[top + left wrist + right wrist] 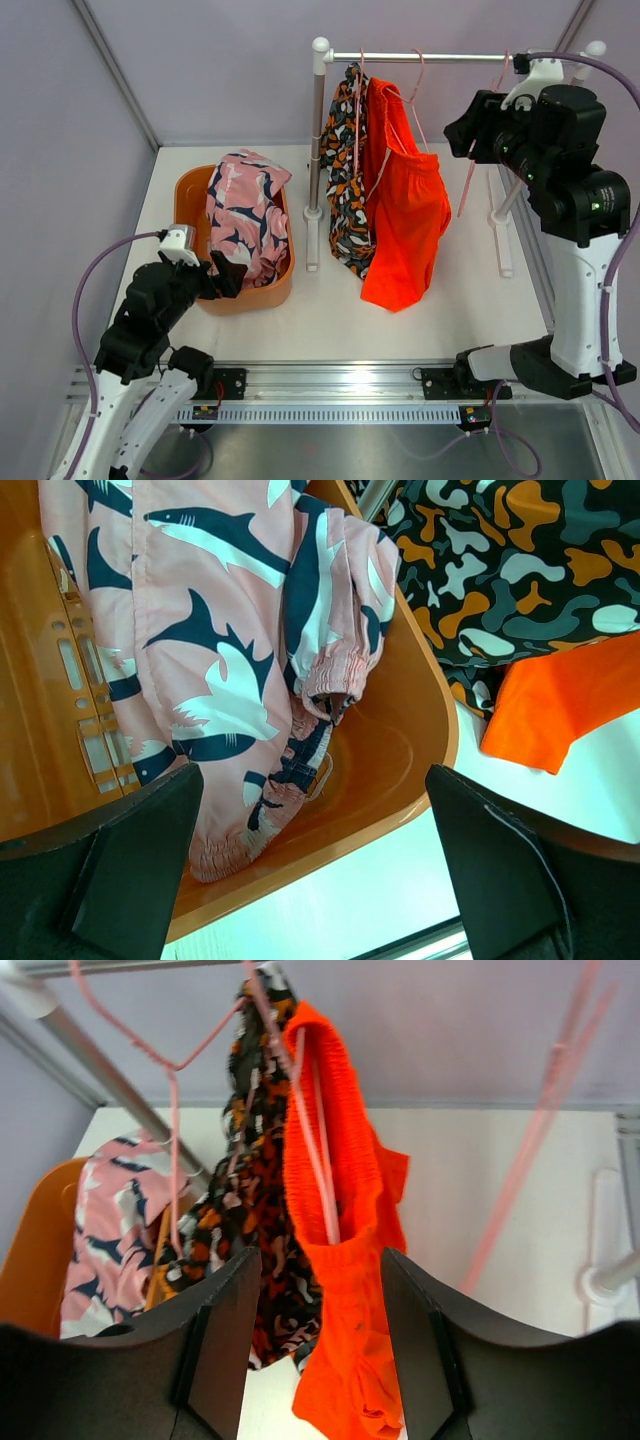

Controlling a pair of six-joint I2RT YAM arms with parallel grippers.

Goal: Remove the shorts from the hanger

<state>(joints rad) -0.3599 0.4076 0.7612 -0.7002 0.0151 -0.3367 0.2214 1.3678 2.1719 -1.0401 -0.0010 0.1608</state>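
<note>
The left claw (310, 800) gapes wide, crumpled shark-print pink shorts (200, 610) ahead; the right claw (320, 1270) is half open, ribbed orange shorts (340, 1160) ahead.

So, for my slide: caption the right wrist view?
Half-open right gripper faces orange shorts hanging beside black patterned shorts.

white table (330, 320) | orange tub (272, 290) at left | clothes rack (316, 150) standing centre-right
</note>
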